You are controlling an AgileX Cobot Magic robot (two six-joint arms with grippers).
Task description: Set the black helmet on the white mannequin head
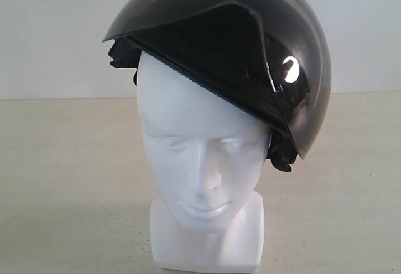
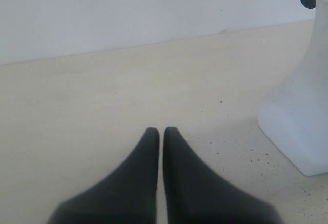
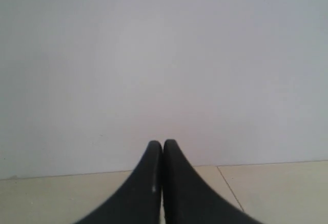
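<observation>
Black helmet (image 1: 250, 36) is seen sitting crooked on the white mannequin head (image 1: 200, 155). Both pairs of jaws are pressed together, with nothing held. It could be knocked off onto the table (image 1: 56, 180) if bumped.

crown of black helmet (image 1: 232, 54) off-frame

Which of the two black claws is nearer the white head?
The left gripper: its camera shows the head base close by, while the right gripper sees only wall and table.
</observation>
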